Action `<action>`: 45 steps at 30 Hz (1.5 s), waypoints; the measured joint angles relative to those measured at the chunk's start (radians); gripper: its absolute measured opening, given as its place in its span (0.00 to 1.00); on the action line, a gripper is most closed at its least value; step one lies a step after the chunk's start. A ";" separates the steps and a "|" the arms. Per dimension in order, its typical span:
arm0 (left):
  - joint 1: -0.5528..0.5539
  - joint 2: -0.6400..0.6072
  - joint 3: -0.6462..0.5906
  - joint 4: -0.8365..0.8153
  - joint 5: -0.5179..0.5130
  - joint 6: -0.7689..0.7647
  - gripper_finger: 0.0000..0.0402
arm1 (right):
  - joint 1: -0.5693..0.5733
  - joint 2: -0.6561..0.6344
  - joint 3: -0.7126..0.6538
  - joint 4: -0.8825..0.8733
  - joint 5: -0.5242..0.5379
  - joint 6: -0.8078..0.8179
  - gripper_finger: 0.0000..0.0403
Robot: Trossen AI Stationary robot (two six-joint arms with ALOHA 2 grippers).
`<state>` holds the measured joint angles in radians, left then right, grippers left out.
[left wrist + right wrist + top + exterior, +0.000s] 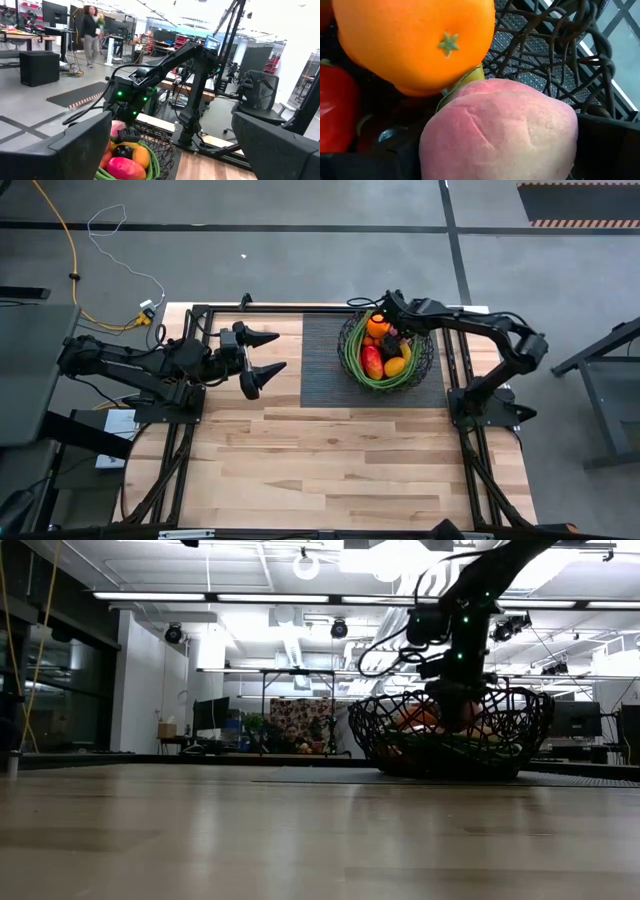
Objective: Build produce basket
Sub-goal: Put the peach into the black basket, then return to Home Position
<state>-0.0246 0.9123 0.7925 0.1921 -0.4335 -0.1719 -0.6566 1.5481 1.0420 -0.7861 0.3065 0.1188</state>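
Your right tool [391,333] is down inside the round black open-weave wire basket [428,363], with a pale pink peach [500,132] sitting right up between its 2 dark fingers; the jaws stand wide, about the peach's width, and you cannot tell from these views whether they grip it or merely flank it. Just beyond the peach, touching it, lies a bright orange fruit with a small green star-shaped calyx [417,42], and a glossy red fruit [335,112] shows at the edge of the wrist view. From above you see the basket also holding a red-green mango [372,361], another orange piece [395,366], and long green stalks [352,356] curled along the inside of the rim. The basket stands on a dark ribbed rectangular mat [320,370] at the far middle of the light wooden worktop [330,465]. Your left tool [266,352] hangs well apart from the basket, over the far left of the worktop, fingers spread fully and holding nothing. In the room behind, a person [91,32] stands among desks.
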 joint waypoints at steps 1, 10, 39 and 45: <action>0.000 0.000 0.000 0.000 -0.001 0.000 0.99 | -0.003 0.003 0.000 0.002 0.000 -0.001 0.86; 0.000 0.000 0.000 0.000 -0.001 0.000 0.99 | -0.029 0.012 0.000 0.032 -0.026 0.012 0.86; 0.000 0.000 0.000 -0.008 -0.008 0.027 0.99 | -0.030 -0.116 0.143 -0.152 -0.056 -0.083 0.99; 0.000 0.000 0.000 -0.008 -0.008 0.026 0.99 | -0.020 -0.381 0.096 -0.102 -0.216 -0.005 0.99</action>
<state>-0.0246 0.9124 0.7929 0.1839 -0.4416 -0.1455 -0.6766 1.1672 1.1376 -0.8884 0.0909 0.1138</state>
